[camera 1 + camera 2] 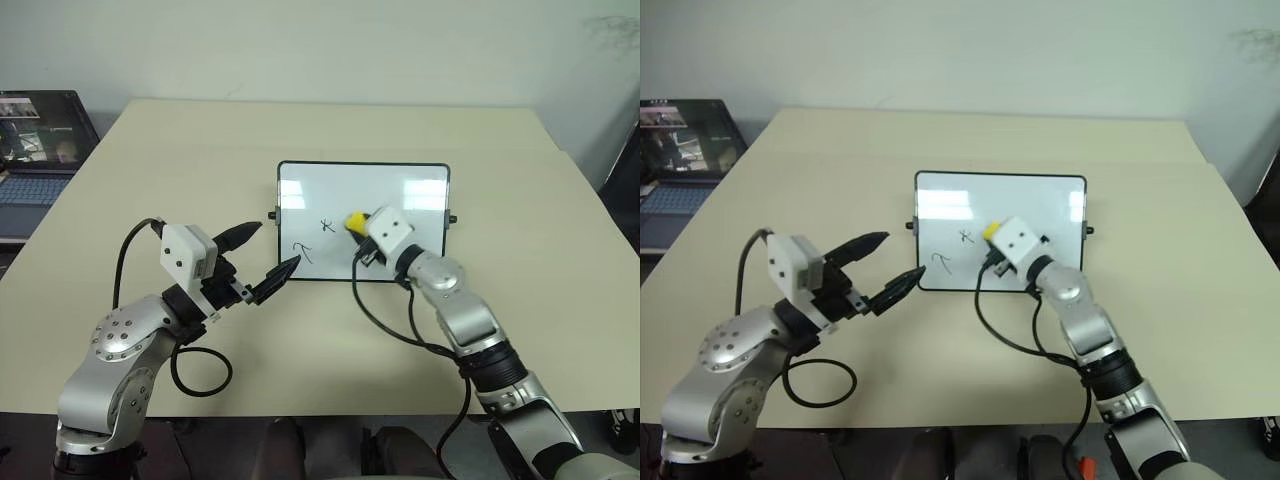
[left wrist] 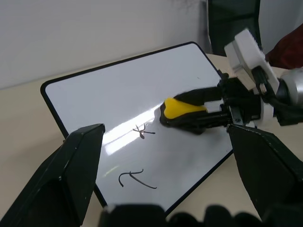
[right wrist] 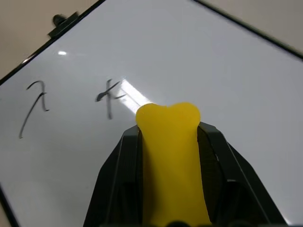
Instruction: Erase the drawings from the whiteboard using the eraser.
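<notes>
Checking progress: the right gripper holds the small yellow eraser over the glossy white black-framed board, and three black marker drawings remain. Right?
Not quite: two drawings remain, a star-like cross and a hook-like curve, as the right wrist view shows. The right gripper does hold the yellow eraser over the whiteboard.

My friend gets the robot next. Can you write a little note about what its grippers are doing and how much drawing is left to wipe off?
Right gripper: shut on the yellow eraser, over the middle of the whiteboard, just beside the star-like cross.
Left gripper: open, holding nothing, by the board's near left corner.
Whiteboard: flat on the table, straight ahead.
Done: the eraser is picked up; the board's right half shows no marks.
Left: wipe off the cross and the hook-like curve near the front left corner.
</notes>
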Controlling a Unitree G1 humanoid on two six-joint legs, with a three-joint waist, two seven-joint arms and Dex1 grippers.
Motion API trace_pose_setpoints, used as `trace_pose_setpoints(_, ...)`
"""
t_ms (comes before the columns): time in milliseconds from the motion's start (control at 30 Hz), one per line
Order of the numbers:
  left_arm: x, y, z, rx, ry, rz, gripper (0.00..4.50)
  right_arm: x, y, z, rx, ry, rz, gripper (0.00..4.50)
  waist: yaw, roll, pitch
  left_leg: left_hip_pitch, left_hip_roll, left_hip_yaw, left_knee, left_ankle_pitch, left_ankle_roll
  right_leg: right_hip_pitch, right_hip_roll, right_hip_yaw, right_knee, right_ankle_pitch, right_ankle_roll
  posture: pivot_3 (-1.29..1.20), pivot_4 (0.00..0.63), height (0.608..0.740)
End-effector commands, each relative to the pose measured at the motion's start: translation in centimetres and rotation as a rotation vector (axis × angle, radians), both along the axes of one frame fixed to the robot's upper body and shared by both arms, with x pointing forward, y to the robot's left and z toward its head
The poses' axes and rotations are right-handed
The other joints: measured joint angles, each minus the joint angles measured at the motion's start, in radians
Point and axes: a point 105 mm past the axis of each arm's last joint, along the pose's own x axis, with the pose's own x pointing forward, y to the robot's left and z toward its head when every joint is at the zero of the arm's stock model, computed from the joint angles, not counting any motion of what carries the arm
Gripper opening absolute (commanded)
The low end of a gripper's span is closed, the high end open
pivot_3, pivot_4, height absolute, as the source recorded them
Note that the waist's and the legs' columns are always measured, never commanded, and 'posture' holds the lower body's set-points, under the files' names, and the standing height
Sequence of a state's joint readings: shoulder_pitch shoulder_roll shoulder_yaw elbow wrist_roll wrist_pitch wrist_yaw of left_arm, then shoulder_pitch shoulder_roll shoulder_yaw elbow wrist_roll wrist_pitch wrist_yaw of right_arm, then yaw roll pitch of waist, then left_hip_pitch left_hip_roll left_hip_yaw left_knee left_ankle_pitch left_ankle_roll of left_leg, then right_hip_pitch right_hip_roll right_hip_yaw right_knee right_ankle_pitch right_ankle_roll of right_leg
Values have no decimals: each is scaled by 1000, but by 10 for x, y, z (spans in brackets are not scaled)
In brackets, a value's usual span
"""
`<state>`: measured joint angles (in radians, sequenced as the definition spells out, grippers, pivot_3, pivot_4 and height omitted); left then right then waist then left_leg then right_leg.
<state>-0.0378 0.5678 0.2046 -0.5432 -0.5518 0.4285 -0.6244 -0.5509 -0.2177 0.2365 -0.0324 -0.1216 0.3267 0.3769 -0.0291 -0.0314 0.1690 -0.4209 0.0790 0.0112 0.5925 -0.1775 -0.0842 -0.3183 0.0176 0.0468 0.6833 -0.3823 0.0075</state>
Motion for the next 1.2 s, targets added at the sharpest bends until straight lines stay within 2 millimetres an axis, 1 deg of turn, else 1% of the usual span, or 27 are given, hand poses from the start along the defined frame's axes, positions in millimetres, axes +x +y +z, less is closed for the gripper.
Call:
trace_pose_setpoints(33, -4, 2, 7, -8, -32, -2, 4500, -5, -8, 53, 72, -128, -1, 1196, 0, 0, 0, 0, 0, 0, 0, 0, 0, 0, 0, 0, -1, 0, 0, 0, 150, 740)
trace_pose_setpoints(67, -4, 1, 6, -9, -29, -4, 4500, -1, -12, 59, 75, -147, -20, 1196, 0, 0, 0, -1, 0, 0, 0, 0, 0, 0, 0, 0, -2, 0, 0, 0, 150, 740)
trace_pose_setpoints(133, -4, 0, 6, -11, -26, -8, 4500, 7, -19, 61, 61, -168, -54, 1196, -1, 0, 0, -1, 0, 1, -1, 0, 0, 0, 0, 0, -3, 0, 0, 0, 150, 740)
trace_pose_setpoints(200, -3, -1, 5, -12, -25, -14, 4500, 16, -24, 55, 49, -164, -84, 1196, -1, 0, 0, 0, 0, 1, -1, 0, 0, 0, 0, 0, -3, 0, 0, 0, 150, 740)
trace_pose_setpoints(233, -3, -2, 5, -12, -25, -17, 4500, 20, -25, 50, 37, -162, -95, 1196, -2, 0, 0, 0, 0, 1, -1, 0, 0, 0, 0, 0, -3, 0, 0, 0, 150, 740)
trace_pose_setpoints(300, -3, -3, 6, -10, -25, -22, 4500, 28, -28, 34, 7, -141, -121, 1196, -2, 0, 0, 0, 0, 1, -1, 0, 0, 0, 0, 1, -3, 0, 0, 0, 150, 740)
trace_pose_setpoints(400, -3, -4, 6, -9, -27, -25, 4500, 33, -32, 14, -16, -112, -142, 1195, -2, 0, 1, 0, 0, 2, -1, 0, 0, 0, 0, 1, -2, 0, 0, 0, 150, 740)
trace_pose_setpoints(567, -3, -5, 7, -10, -32, -25, 4500, 22, -26, -18, -44, -38, -101, 1195, -2, -1, 0, 1, 0, 1, 0, 0, 0, 1, 0, 1, -2, 0, 0, 0, 150, 740)
trace_pose_setpoints(700, -2, -5, 9, -12, -37, -27, 4500, 9, -15, -51, -80, 45, -51, 1195, -3, -2, -1, 4, 0, 1, 0, 0, 0, 3, 0, 1, -1, 0, 0, 0, 150, 740)
trace_pose_setpoints(833, -1, -6, 10, -12, -39, -30, 4500, 0, -6, -65, -125, 79, -5, 1195, -7, -2, -1, 6, 0, 1, 0, 0, 0, 4, 0, 1, 0, 0, 0, 0, 150, 740)
trace_pose_setpoints(967, 0, -5, 10, -9, -39, -30, 4500, -4, 0, -69, -191, 84, 43, 1195, -6, -2, -1, 6, 0, 0, 0, 1, 1, 4, 0, 0, 1, 0, 1, 0, 150, 740)
trace_pose_setpoints(1033, 0, -6, 10, -10, -40, -30, 4500, -6, 0, -64, -193, 78, 51, 1195, -6, -2, -1, 6, 0, 0, 0, 1, 1, 4, 0, 0, 1, 0, 1, 0, 150, 740)
trace_pose_setpoints(1100, 0, -6, 10, -10, -40, -30, 4500, -6, 0, -56, -180, 62, 54, 1195, -5, -2, -1, 6, 0, 0, 0, 1, 1, 4, 0, 0, 1, 0, 1, 0, 150, 740)
trace_pose_setpoints(1133, 0, -6, 9, -9, -40, -30, 4500, -6, -1, -49, -169, 47, 54, 1195, -5, -2, -1, 6, 0, 0, 0, 1, 1, 4, 0, 0, 0, 0, 1, 0, 150, 740)
trace_pose_setpoints(1200, -1, -5, 9, -9, -40, -26, 4500, -8, -5, -23, -129, -8, 51, 1195, -3, -2, 0, 5, 0, 0, 0, 1, 1, 4, 0, 0, 0, 0, 1, 0, 150, 740)
